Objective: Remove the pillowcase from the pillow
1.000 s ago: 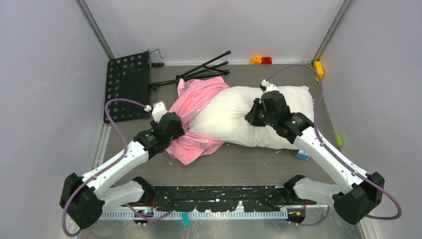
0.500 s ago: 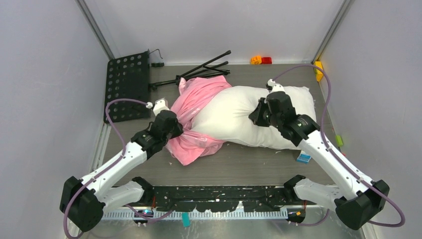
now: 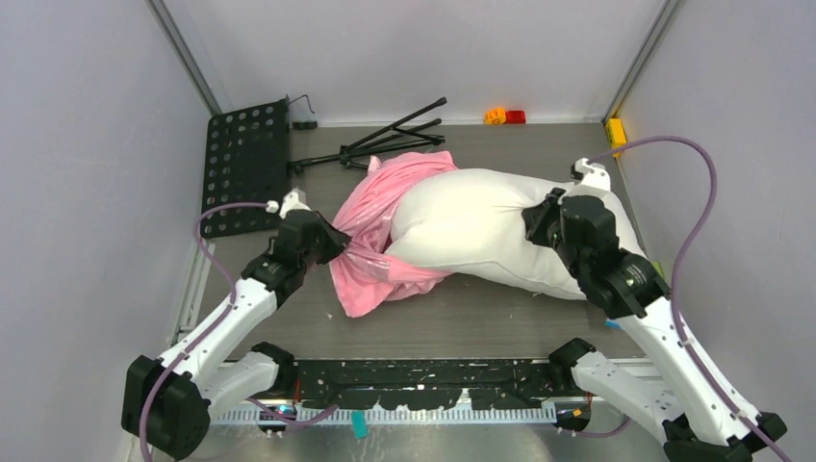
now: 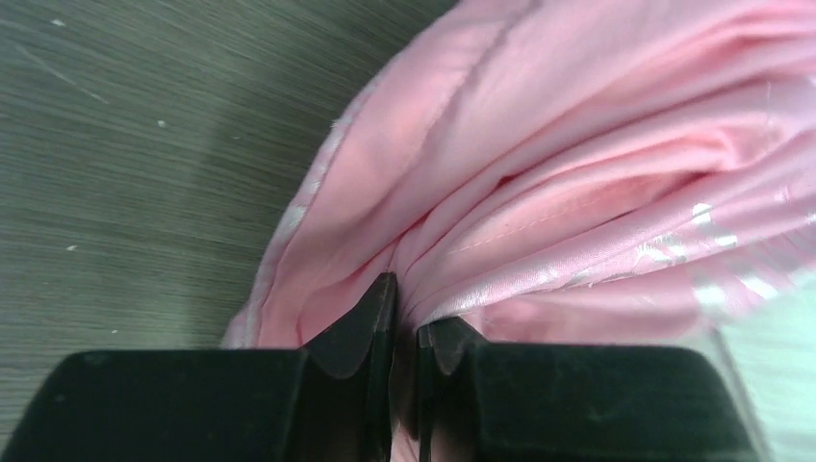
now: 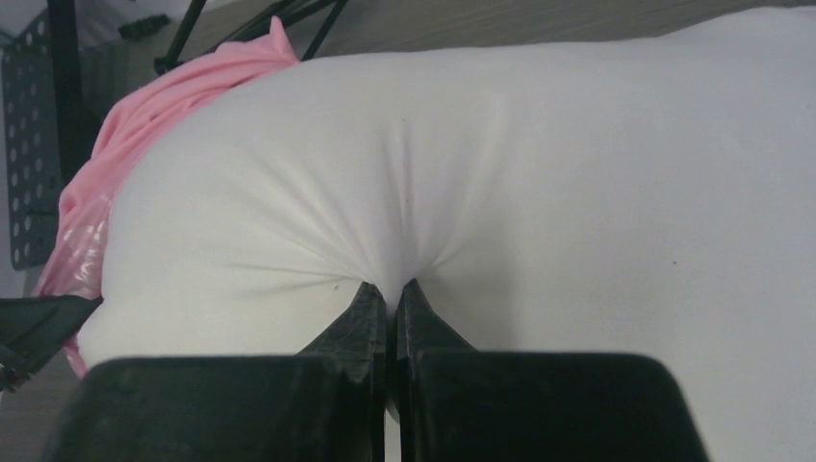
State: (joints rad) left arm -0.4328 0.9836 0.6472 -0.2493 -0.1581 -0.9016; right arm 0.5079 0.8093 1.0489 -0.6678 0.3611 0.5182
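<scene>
- The left end effector (image 4: 404,300) is nearly closed, pinching a bunched fold of the pink pillowcase (image 4: 539,164).
- The right end effector (image 5: 393,294) is clamped tight on a pinch of the white pillow (image 5: 500,164).
- The pillow lies across the surface (image 3: 481,318), the pillowcase covering only its left end.

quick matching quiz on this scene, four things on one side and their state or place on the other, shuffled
Things:
1 pillowcase
2 pillow
3 left gripper
4 right gripper

States:
a pinching white fabric
b bunched over the pillow's left end
c pinching pink fabric
d mostly uncovered, white

Pairs: 1-b, 2-d, 3-c, 4-a
</scene>
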